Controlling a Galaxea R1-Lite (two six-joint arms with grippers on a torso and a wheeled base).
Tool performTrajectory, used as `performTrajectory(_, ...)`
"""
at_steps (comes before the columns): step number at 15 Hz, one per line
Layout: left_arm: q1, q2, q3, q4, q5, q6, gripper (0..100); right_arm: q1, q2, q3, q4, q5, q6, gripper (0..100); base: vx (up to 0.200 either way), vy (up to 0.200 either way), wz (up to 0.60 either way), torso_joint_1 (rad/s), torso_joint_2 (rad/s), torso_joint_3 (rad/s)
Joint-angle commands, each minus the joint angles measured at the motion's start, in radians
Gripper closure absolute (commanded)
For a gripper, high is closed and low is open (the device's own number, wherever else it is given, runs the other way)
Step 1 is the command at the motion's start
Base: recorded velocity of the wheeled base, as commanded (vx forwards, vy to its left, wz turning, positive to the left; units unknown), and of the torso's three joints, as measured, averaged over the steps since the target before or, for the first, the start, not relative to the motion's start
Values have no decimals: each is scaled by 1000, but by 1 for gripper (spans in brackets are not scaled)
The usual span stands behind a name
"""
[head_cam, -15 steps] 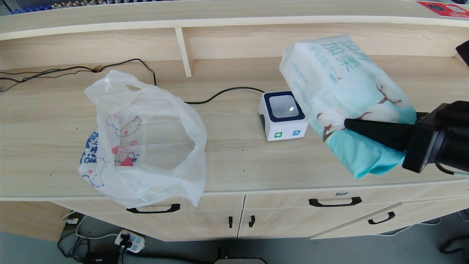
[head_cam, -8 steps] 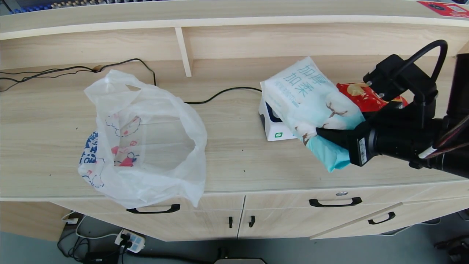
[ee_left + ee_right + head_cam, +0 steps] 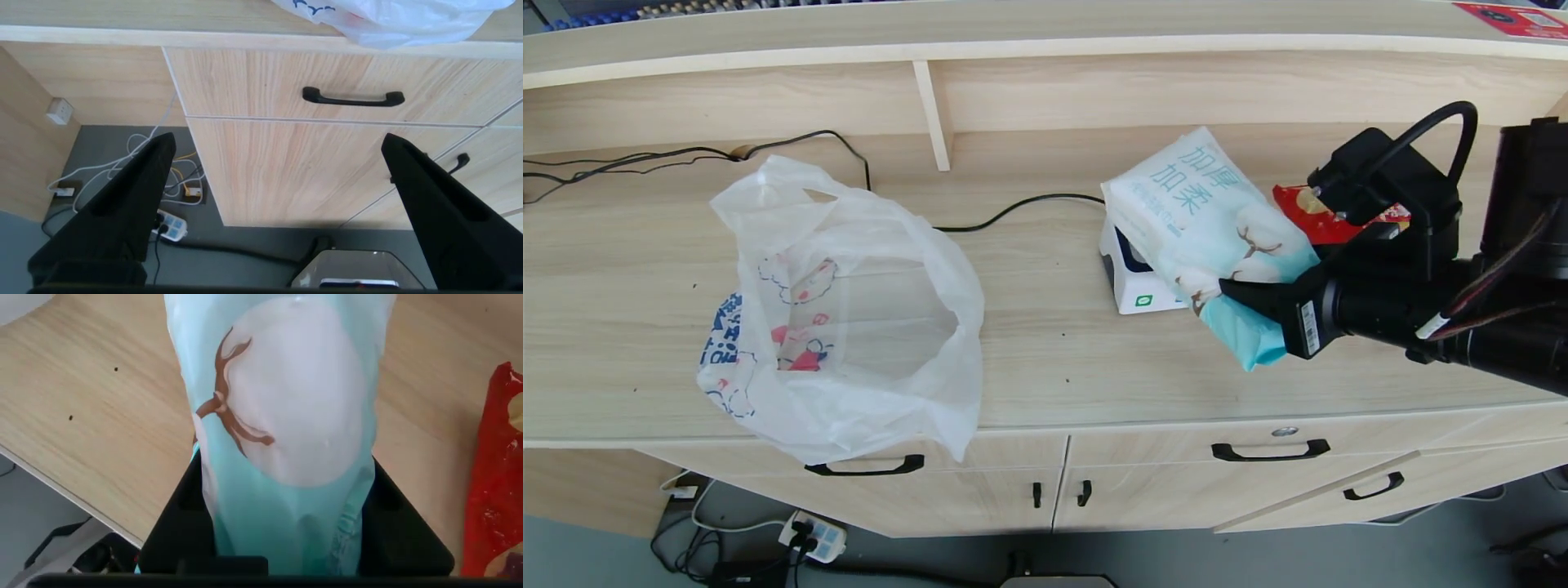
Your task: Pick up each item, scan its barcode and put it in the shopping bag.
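Left gripper [image 3: 278, 140] hangs open, lower and nearer than the scanner [image 3: 1131, 290]. Right gripper [image 3: 1235, 291] is clamped on a tissue pack [image 3: 1209, 220], tilted across the scanner, so I'd say it's mid-scan. The shopping bag [image 3: 849, 327], left of the scanner, looks empty. A red packet [image 3: 1327, 220] waits to the right of the scanner.

White-and-teal tissue pack [image 3: 1209, 229], brown cotton sprigs — red snack packet [image 3: 1298, 214] — clear-white shopping bag [image 3: 882, 269], blue-red print
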Motion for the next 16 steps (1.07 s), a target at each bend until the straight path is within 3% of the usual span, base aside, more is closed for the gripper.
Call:
performTrajectory(1, 0, 0, 0, 0, -1, 0, 0, 23, -24, -5, -34, 40, 2, 100, 0, 0, 0, 0, 0, 0)
performTrajectory(4, 0, 0, 0, 0, 1, -2, 0, 66, -62, 0, -54, 68, 10, 100, 0, 0, 0, 0, 0, 0)
performTrajectory(6, 0, 0, 0, 0, -1, -2, 0, 117, -61, 15, -69, 62, 61, 100, 0, 0, 600, 2, 2, 0)
performTrajectory(12, 0, 0, 0, 0, -1, -2, 0, 121, -95, 87, -195, 62, 70, 100, 0, 0, 600, 2, 2, 2)
performTrajectory(16, 0, 0, 0, 0, 1, -2, 0, 123, -56, 69, -198, 62, 71, 100, 0, 0, 600, 2, 5, 1)
